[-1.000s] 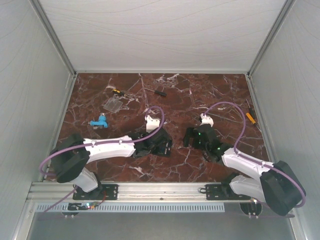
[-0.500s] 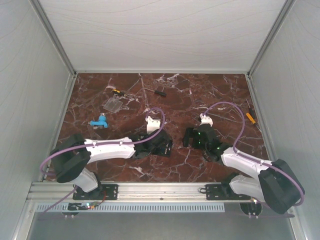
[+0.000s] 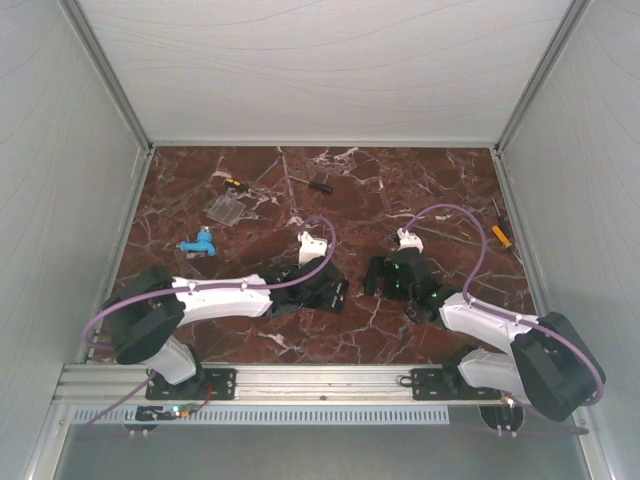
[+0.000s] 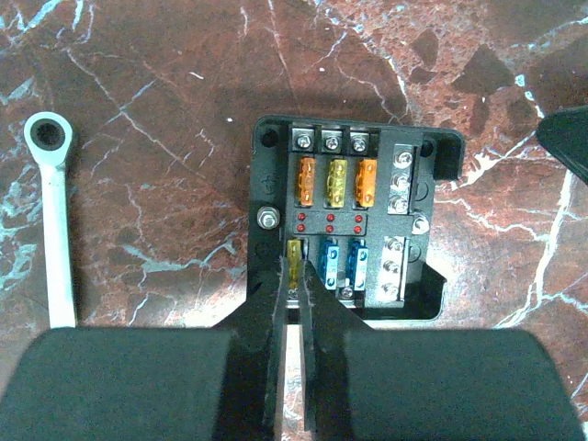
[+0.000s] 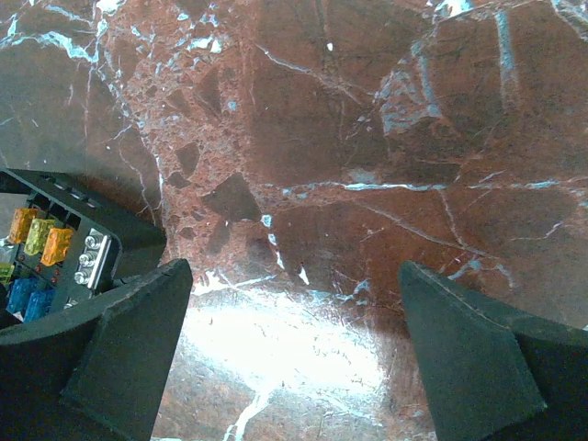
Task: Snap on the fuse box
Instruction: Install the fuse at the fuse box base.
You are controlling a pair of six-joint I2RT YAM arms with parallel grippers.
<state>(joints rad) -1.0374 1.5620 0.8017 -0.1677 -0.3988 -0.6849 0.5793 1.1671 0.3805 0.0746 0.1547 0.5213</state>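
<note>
The fuse box [image 4: 331, 223] is a black open box on the marble, with three orange-yellow fuses in its top row and a yellow and two blue fuses below. My left gripper [image 4: 296, 280] reaches over its near edge, jaws closed to a narrow slit on the yellow fuse [image 4: 294, 257] at the lower left slot. In the top view the left gripper [image 3: 335, 288] covers the box. My right gripper [image 5: 294, 303] is wide open and empty just right of the box [image 5: 55, 248], low over bare marble; it also shows in the top view [image 3: 378, 275].
A silver ring wrench [image 4: 55, 220] lies left of the box. The flat clear cover [image 3: 227, 208] lies at the far left, with a blue part [image 3: 199, 244] near it. Small screwdrivers [image 3: 318, 184] [image 3: 234, 183] lie at the back, an orange tool [image 3: 501, 232] at the right wall.
My left gripper has shifted slightly right. My right gripper has shifted slightly left, narrowing the gap between the two.
</note>
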